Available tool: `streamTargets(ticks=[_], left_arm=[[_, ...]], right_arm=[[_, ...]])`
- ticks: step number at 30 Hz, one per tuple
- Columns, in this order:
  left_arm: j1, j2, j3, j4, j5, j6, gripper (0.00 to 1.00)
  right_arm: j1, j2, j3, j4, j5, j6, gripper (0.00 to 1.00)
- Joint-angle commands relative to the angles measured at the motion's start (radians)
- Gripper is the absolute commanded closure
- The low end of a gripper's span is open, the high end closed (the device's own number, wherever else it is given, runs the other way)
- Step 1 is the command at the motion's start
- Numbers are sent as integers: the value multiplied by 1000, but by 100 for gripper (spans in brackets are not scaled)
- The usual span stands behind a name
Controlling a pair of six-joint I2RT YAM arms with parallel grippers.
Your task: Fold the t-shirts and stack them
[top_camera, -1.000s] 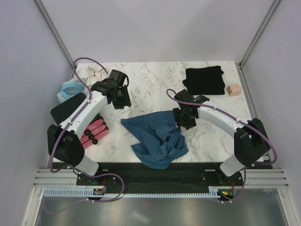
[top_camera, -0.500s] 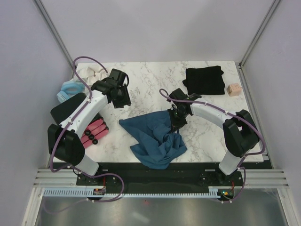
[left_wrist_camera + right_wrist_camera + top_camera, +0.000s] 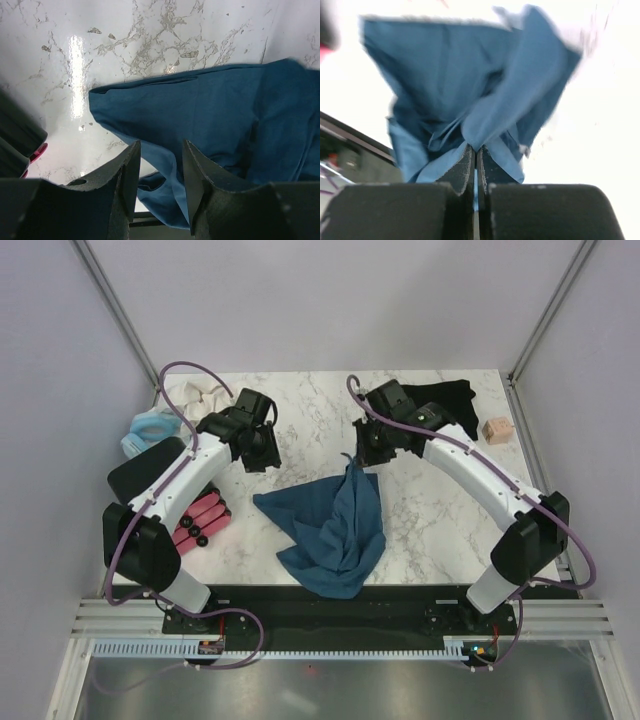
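Your right gripper (image 3: 353,457) is pinched fully closed on a bunch of the dark teal-blue shirt (image 3: 335,525). In the right wrist view, the right gripper (image 3: 475,150) shows only a sliver between its two fingers, with cloth clamped at their ends. From that pinch the shirt hangs as a narrow peak. Below, it spreads onto the marble table (image 3: 300,405), crumpled and heavily creased. Its lowest folds reach the table's near edge by the black base rail (image 3: 330,605). One flatter flap runs off to the left. In the left wrist view, that part of the dark teal-blue shirt (image 3: 210,110) lies smooth on the table with a hemmed edge along its top.

Your left gripper (image 3: 262,454) hovers above the table just beyond that flap. Its jaws are parted and hold nothing. In its own camera, the left gripper (image 3: 159,150) frames the shirt between its fingers, but the cloth lies beneath them.

You find the black shirt (image 3: 450,400) as a compact dark patch near the far right corner, apart from the teal one. Your right arm (image 3: 470,475) crosses its left side, so its full outline is hidden. You cannot make out sleeves or a collar in the teal bundle. The right wrist view is blurred and washed out around the table. Which part of the shirt is gripped cannot be told.
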Motion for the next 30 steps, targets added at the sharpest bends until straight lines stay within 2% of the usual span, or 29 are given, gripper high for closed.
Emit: streamTargets(ticks=[1, 3, 9, 13, 15, 17, 18, 19, 20, 22, 26, 30], left_arm=[[-4, -18, 31, -6, -14, 23, 54], [-3, -25, 43, -9, -23, 38, 54], [0, -28, 118, -31, -62, 41, 53], [2, -17, 169, -49, -101, 45, 53], [8, -17, 186, -74, -149, 46, 53], [19, -17, 210, -93, -172, 55, 53], [37, -17, 220, -100, -175, 55, 53], [46, -18, 235, -107, -172, 57, 52], [63, -20, 240, -116, -169, 60, 52], [72, -28, 246, -118, -166, 66, 52], [77, -43, 235, -118, -149, 75, 52], [75, -58, 182, -94, -122, 54, 52]], right_arm=[[2, -17, 168, -60, -80, 0, 100], [13, -10, 184, -59, -129, 14, 100], [178, 59, 140, -34, -97, 46, 100], [312, 201, 126, 18, -80, 95, 100], [358, 278, 164, -10, -33, 97, 100], [405, 379, 222, -42, -54, 89, 100], [413, 404, 234, -48, -69, 100, 97], [421, 422, 238, -48, -89, 101, 72], [422, 419, 235, -44, -106, 107, 66], [419, 358, 213, -21, -74, 118, 61], [357, 196, 178, -10, 36, 144, 62], [194, 54, 115, -19, 47, 126, 62]])
